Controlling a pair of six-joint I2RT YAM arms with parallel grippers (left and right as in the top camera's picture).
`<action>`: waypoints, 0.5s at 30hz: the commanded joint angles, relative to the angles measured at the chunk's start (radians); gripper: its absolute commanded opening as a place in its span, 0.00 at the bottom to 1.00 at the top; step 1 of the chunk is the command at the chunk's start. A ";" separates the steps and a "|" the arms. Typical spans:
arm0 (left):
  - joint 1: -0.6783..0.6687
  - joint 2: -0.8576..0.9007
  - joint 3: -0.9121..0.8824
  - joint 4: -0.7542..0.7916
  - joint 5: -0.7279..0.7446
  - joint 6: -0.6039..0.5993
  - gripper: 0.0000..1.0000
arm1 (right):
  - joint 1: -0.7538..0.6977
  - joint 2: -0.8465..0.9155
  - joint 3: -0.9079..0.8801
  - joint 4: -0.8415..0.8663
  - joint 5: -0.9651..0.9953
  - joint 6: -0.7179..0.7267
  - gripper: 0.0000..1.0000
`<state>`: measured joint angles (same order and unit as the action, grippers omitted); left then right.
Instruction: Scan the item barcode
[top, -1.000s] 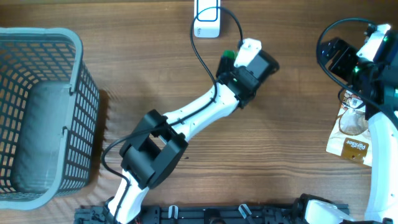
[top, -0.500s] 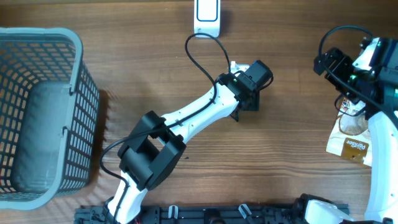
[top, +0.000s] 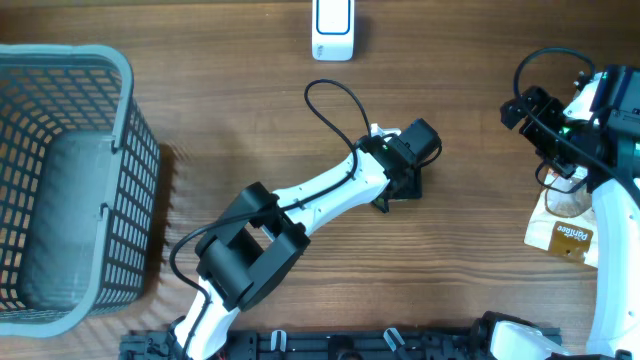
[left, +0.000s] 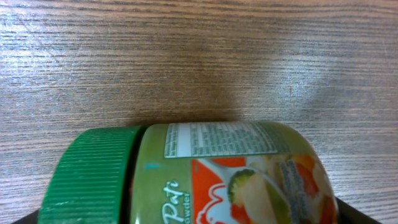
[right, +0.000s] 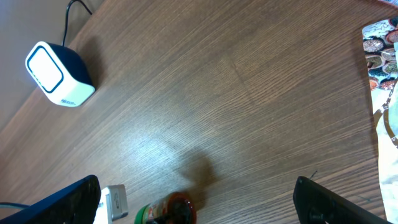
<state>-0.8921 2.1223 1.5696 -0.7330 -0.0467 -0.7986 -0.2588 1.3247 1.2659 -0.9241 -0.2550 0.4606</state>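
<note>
– Green ribbed lid (left: 90, 177) at lower left of the left wrist view: is that the jar (left: 230, 174) I am to scan?
– Yes. It lies on its side on the wood table (left: 199, 50) and fills the lower half of the frame, with the nutrition panel facing up. I judge it rigid, moderately heavy, smooth-walled and apt to roll. I would grip across the body just beside the lid and leave the print uncovered. No barcode shows from here.
– Overhead view: where is it?
– At frame centre, hidden beneath the left gripper (top: 400, 180), directly below the scanner (top: 333, 25) at top centre. I cannot tell whether those jaws pinch the jar or merely straddle it.
– Right wrist view?
– The jar sits at the bottom edge, left of centre, and the scanner is at upper left. The right gripper (right: 199, 200) is spread wide and holds nothing.
</note>
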 joint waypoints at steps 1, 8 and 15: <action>0.000 0.019 -0.008 0.014 0.010 -0.025 1.00 | -0.004 0.003 0.011 -0.005 -0.016 0.012 1.00; 0.005 -0.053 -0.004 0.036 -0.049 -0.017 1.00 | -0.011 -0.005 0.013 -0.001 -0.016 0.014 1.00; 0.100 -0.251 -0.004 0.000 -0.051 0.032 1.00 | -0.096 -0.093 0.042 -0.013 -0.017 0.010 1.00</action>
<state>-0.8616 2.0365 1.5620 -0.7177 -0.0708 -0.8059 -0.3038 1.3128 1.2659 -0.9279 -0.2623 0.4641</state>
